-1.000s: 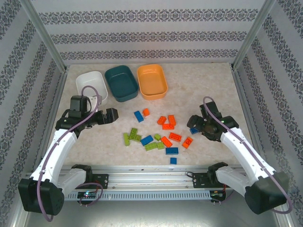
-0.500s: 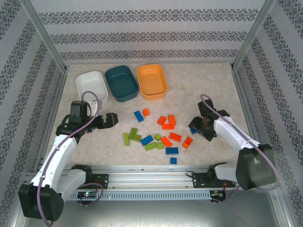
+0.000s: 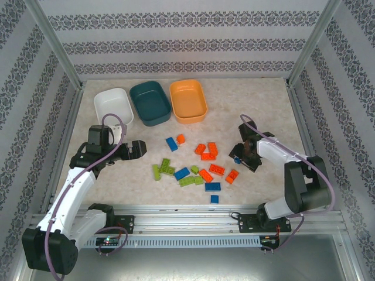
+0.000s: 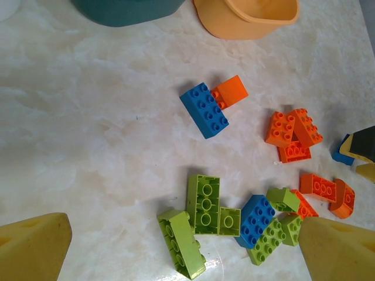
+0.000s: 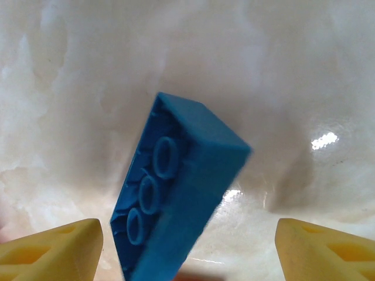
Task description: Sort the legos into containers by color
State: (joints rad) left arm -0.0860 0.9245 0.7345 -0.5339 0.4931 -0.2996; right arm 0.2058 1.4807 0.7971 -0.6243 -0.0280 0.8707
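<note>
Marbled table [image 3: 252,111] lies under the right tool [image 3: 242,153], whose jaws stand spread around a blue lego [image 5: 176,193] tipped so its hollow underside shows, near one finger and apart from the other, so not yet gripped. Picking this brick looks like the step in hand; next the jaws must close squarely on it, lift, and carry it to the far tubs, probably the dark teal tub [image 3: 150,102]. Further left, the left tool [image 3: 139,147] hangs wide open and empty beside the scattered legos [image 3: 199,167].
</note>
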